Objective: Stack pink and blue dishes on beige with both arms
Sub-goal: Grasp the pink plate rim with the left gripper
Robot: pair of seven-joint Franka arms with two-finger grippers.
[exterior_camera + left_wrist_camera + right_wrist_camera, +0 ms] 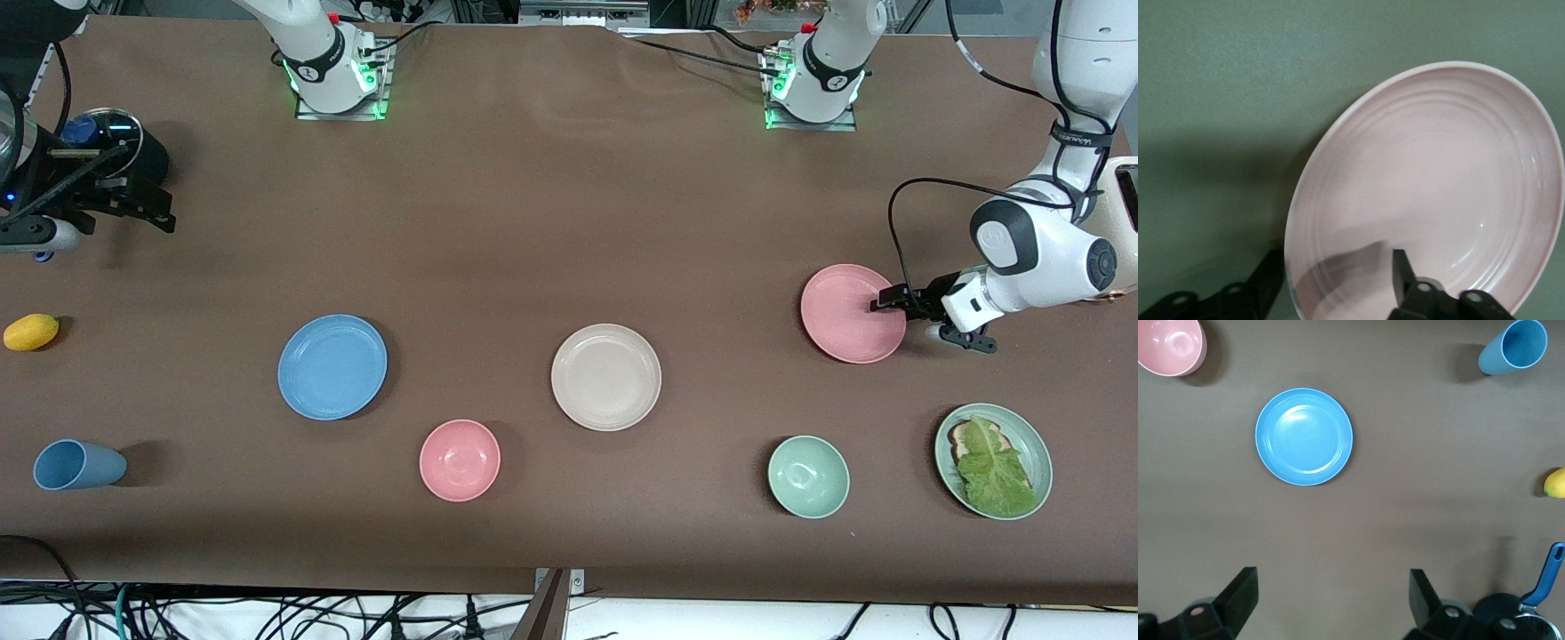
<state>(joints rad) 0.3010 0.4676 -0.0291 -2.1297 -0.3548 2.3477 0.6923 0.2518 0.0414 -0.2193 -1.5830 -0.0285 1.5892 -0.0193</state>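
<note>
Left end effector (892, 304) is seen at the rim of the pink plate (852, 313), toward the left arm's end of the counter (569, 222); in the left wrist view one finger (1403, 275) is placed inside the pink plate (1431, 193) and the other outside the rim, so the jaws are judged spread around the edge, not yet clamped. Right end effector (1331, 603) is held wide open and empty, high over the right arm's end of the counter, with the blue plate (1304, 436) in its view. Blue plate (332, 365) and beige plate (605, 376) are both lying flat and bare, well apart, beige near mid-counter. Risks: a thin rim pinch could let the pink plate pivot or slip on lift; a shallow bite could skate off the glossy edge; both arms converging on beige could clash if not sequenced. Containers: pink bowl (460, 460), green bowl (808, 476) and blue cup (78, 465) (tipped on its side) appear empty; lettuce on bread is carried on the pale green plate (1036, 444). A lemon (31, 332) is noted near the right arm's end.
</note>
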